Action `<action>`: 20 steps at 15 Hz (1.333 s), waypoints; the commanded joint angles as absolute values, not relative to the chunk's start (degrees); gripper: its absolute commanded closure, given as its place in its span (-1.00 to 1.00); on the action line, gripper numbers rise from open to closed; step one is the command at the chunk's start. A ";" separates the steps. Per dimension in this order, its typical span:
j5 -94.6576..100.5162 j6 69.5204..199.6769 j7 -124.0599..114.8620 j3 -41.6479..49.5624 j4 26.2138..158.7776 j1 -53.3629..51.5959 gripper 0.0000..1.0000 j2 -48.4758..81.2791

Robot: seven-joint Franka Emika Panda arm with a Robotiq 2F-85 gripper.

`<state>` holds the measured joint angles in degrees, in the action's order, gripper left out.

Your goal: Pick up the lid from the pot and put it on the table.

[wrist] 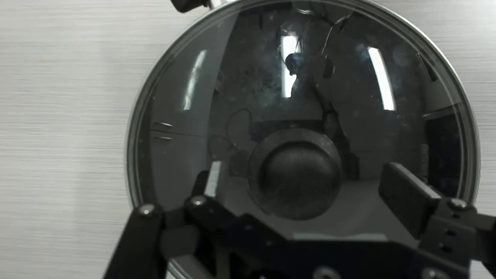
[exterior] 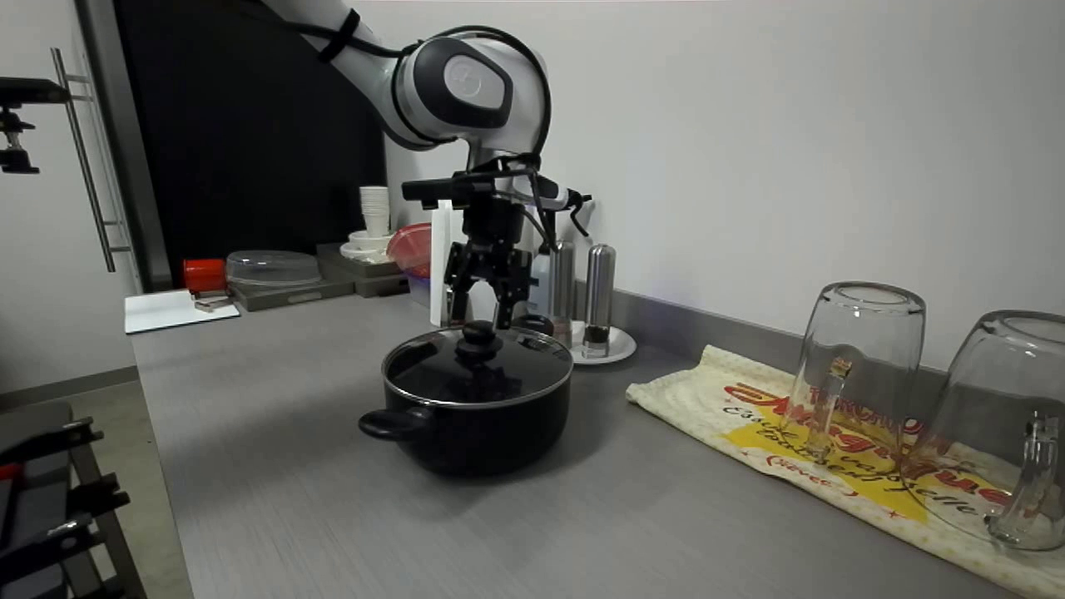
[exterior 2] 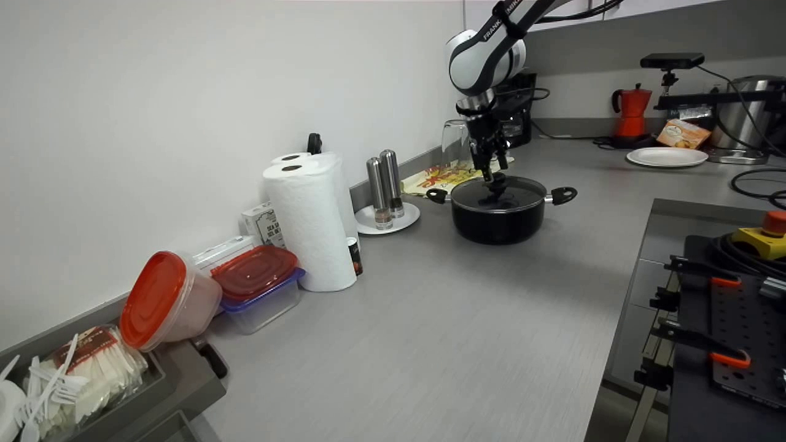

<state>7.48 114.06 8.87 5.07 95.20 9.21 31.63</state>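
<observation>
A: so where's the lid [exterior: 507, 366] at rn?
B: flat on the pot [exterior: 499, 437] lol, and the pot's sitting on the table [exterior: 274, 466].
A: ok and the gripper [exterior: 481, 316]?
B: pointing down just over the lid, fingers [wrist: 405, 199] apart. wrist view has the black knob [wrist: 300, 180] showing between them, visible gap either side.

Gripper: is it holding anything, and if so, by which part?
Nothing is held: the gripper is open, with gaps between its fingers and the knob; the lid rests on the pot.
</observation>
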 commanded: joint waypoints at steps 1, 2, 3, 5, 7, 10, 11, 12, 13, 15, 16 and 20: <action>7.07 114.81 8.49 5.15 96.10 9.16 -0.50 31.39; 7.06 114.86 8.57 5.12 96.17 9.20 -0.47 31.38; 7.04 114.77 8.51 5.13 96.17 9.20 -0.33 31.40; 6.99 114.66 8.47 5.15 96.18 9.23 -0.06 31.43; 7.00 114.63 8.48 5.16 96.25 9.24 0.25 31.40; 6.89 114.45 8.50 5.13 96.35 9.27 0.51 31.23; 6.37 113.90 8.85 4.89 96.31 9.41 0.51 30.77; 6.27 113.81 9.04 4.78 96.32 9.40 0.51 30.36; 6.14 113.65 9.45 4.61 96.27 9.43 0.51 29.75; 6.00 113.25 10.06 4.37 95.90 9.44 0.51 28.74; 6.24 112.86 10.28 4.35 95.48 9.31 0.51 28.28; 7.00 112.10 12.03 3.94 93.35 8.89 0.51 25.17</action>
<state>7.39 113.96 9.65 4.43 94.81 9.24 29.02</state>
